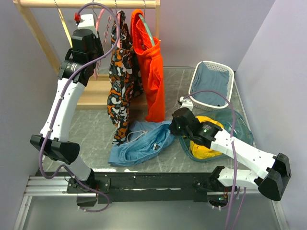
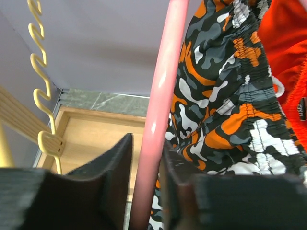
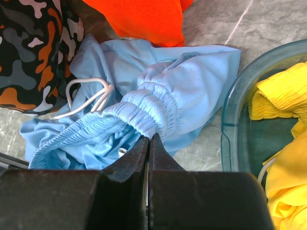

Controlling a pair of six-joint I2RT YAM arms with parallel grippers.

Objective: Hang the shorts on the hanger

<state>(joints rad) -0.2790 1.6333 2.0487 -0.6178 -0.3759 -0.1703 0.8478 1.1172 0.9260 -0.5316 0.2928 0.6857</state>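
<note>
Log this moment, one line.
left gripper: jaws closing on hanger | right gripper: jaws shut on shorts waistband | shorts: on table, not hung

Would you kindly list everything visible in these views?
shorts: one, sky-blue, heaped on table
hanger: one, pink, on wooden rack
cream hanger: one, pale yellow, beside hanger
camo shorts: one, orange-black-white, hanging on wooden rack
orange shorts: one, bright orange, on teal hanger
basket: one, white, far right, holds grey-blue cloth
tub: one, clear teal, near right, holds yellow cloth
left pincer: one, black, closing on hanger
right pincer: one, black, shut on shorts waistband
</note>
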